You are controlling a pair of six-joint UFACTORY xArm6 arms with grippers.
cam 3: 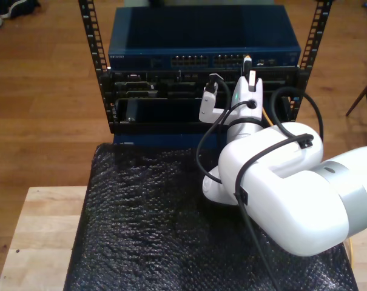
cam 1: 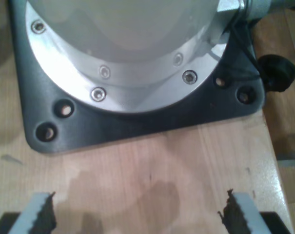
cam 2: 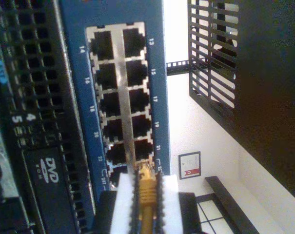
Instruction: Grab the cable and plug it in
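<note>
arm (cam 3: 292, 194): glossy white shells | grey joint band | black cables | white fingers (cam 2: 122, 204)

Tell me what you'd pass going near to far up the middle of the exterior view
Black bubble wrap → white arm → my second gripper holding the cable → blue network switch on the rack → wood floor behind.

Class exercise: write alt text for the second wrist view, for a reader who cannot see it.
My second tool grips the yellow cable, its plug tip close to the blue network switch and its numbered ports. A black perforated panel lies alongside.
</note>
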